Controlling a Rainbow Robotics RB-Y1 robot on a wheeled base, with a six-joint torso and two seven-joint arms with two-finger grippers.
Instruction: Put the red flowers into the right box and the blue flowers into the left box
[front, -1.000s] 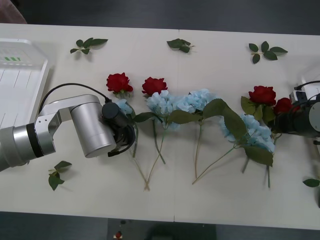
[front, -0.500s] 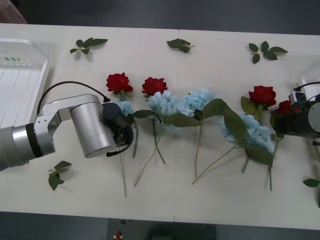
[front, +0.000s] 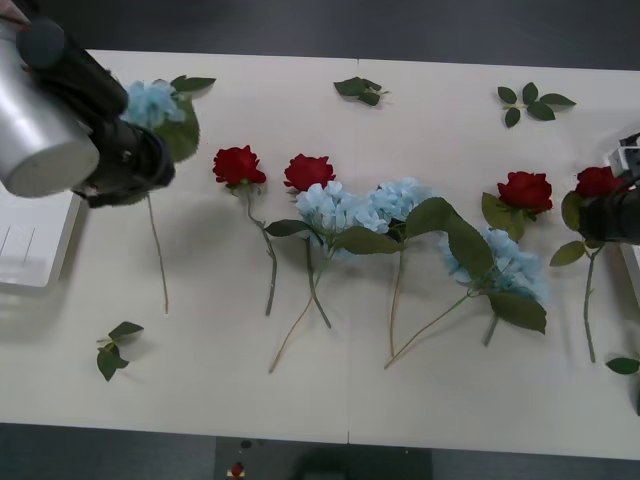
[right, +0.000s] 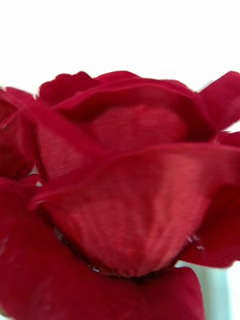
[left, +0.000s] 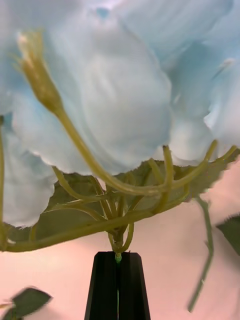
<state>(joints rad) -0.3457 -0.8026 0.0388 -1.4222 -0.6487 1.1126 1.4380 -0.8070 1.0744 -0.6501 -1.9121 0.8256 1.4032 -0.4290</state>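
Surface (front: 400, 400), pale, strewn with flowers. At ten o'clock, left gripper (front: 140, 160), fingers closed on a fluffy sky-blue flower's (front: 150, 100) stem, beside the white left box (front: 30, 250). At three o'clock, right gripper (front: 610, 215) carries a deep-red rose (front: 598, 181); finger gap unclear.

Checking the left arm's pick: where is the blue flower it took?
In the front view, the blue flower hangs from the shut left gripper at the table's far left, beside the left box.
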